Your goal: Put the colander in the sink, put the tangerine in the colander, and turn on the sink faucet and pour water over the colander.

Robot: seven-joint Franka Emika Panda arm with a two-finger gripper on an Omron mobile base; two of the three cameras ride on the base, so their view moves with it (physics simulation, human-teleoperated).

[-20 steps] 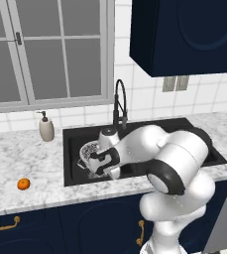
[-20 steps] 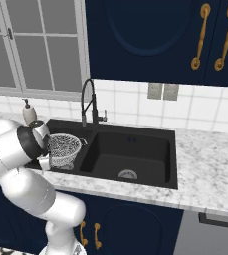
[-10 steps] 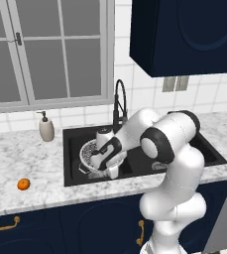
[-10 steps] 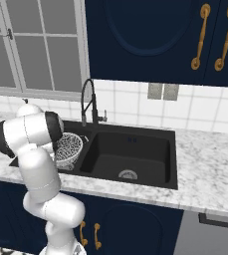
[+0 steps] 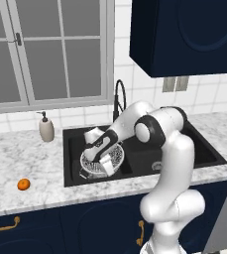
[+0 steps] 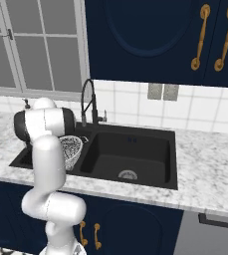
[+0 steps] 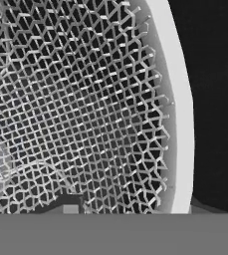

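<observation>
Colander (image 5: 101, 159) sits in the left basin of the sink (image 5: 204, 149) in the left base view, tilted a little, with the pincer (image 5: 105, 161) down at its 11 o'clock rim. One white finger lies against the mesh; whether the jaws are apart or clamped on the rim cannot be told from here. Faucet (image 5: 118, 99) stands at 12 o'clock from the colander, behind the arm. Tangerine (image 5: 24, 184) lies on the marble surface (image 5: 16, 158) at 9 o'clock, well apart from the sink. A soap bottle (image 5: 46, 128) stands near the back wall at 10 o'clock.

Right base view: the colander (image 6: 71, 150) shows partly behind the arm, in the basin at the sink's (image 6: 130, 149) 9 o'clock end. The faucet (image 6: 89, 103) rises at 12 o'clock of it.

Hand view: the colander mesh (image 7: 75, 109) spreads from 9 o'clock, its white rim (image 7: 177, 109) running from 12 to 5 o'clock, black sink (image 7: 215, 89) at 3 o'clock. A small grey tab peeks up at 7 o'clock, left of the rim.
</observation>
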